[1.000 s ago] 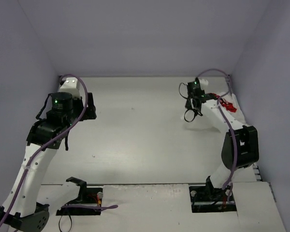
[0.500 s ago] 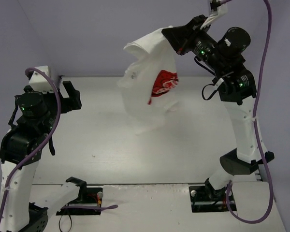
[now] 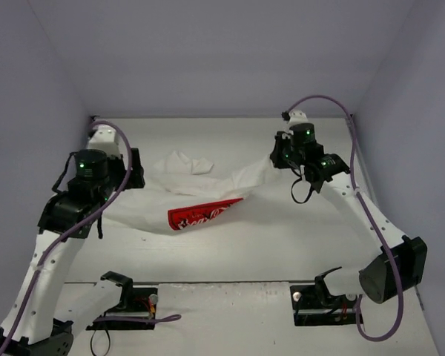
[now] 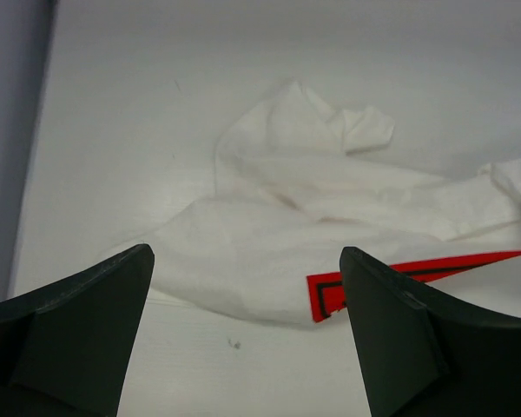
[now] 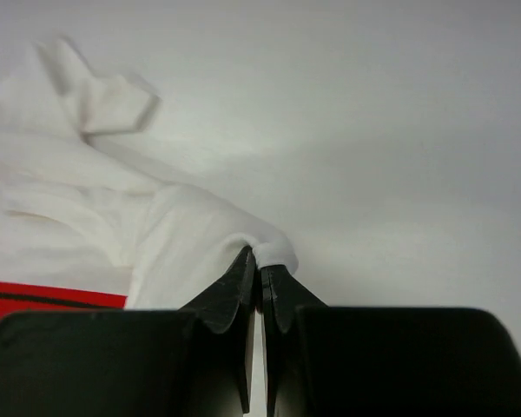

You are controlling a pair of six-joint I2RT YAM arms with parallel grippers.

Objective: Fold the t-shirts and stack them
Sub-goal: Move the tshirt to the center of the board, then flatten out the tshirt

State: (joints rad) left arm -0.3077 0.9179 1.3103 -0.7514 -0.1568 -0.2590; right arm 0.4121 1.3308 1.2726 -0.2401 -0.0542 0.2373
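Note:
A white t-shirt (image 3: pixel 208 185) lies crumpled across the middle of the table, with part of its red print (image 3: pixel 200 215) facing up at the front. My right gripper (image 3: pixel 276 160) is shut on the shirt's right end. In the right wrist view the fingertips (image 5: pixel 262 271) pinch a small fold of white fabric, and the t-shirt (image 5: pixel 139 217) trails off to the left. My left gripper (image 3: pixel 136 172) hangs open above the shirt's left end. In the left wrist view the wide jaws (image 4: pixel 247 300) stand above the t-shirt (image 4: pixel 269 234), holding nothing.
The grey walls close in the table (image 3: pixel 230 252) on the left, back and right. A sleeve (image 3: pixel 185 159) pokes out toward the back wall. The arm bases (image 3: pixel 326 304) sit at the near edge.
Half a second ago my right gripper held the shirt high in the air; it has come down and the shirt now lies on the table. My left arm swung in toward its left end.

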